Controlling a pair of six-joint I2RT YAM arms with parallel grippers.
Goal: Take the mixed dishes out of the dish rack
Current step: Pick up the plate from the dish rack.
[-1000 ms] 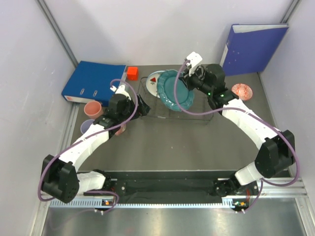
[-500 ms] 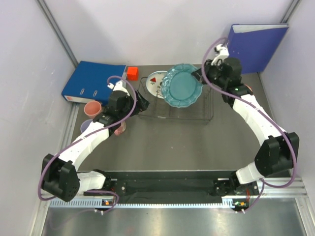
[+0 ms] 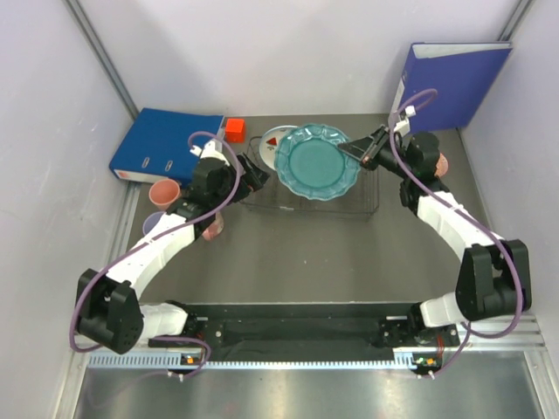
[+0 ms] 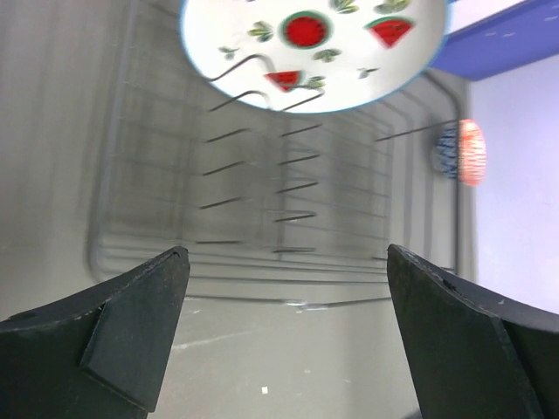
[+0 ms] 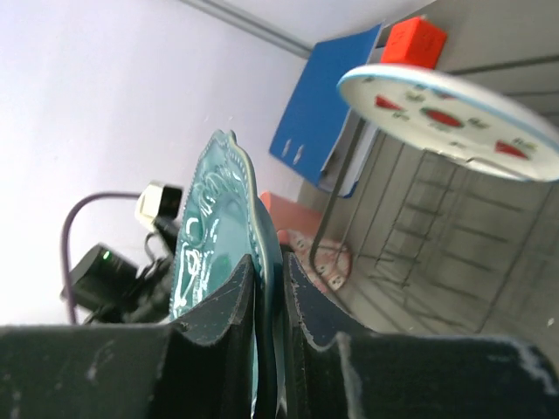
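The teal scalloped plate [image 3: 316, 162] hangs above the dish rack [image 3: 349, 206], its face turned up to the top camera. My right gripper [image 3: 361, 151] is shut on its right rim; in the right wrist view the fingers [image 5: 236, 301] pinch the rim of the plate [image 5: 214, 231]. The white plate with watermelon marks [image 3: 271, 143] [image 4: 314, 44] stands among the tines at the rack's left end [image 4: 262, 196]. My left gripper [image 3: 254, 175] [image 4: 288, 323] is open and empty, raised at the rack's left edge. The pink patterned bowl [image 4: 463, 153] sits right of the rack.
A salmon cup [image 3: 164, 191], a lavender cup [image 3: 154, 224] and a second pink cup [image 3: 212, 230] stand left of the rack by my left arm. A red cube [image 3: 234, 130] and a flat blue binder [image 3: 166, 144] lie at the back left. An upright binder [image 3: 454, 83] stands back right.
My right arm has lifted the teal plate out of the rack and turned it face up as the wrist swung right. My left gripper has edged toward the rack's left end.
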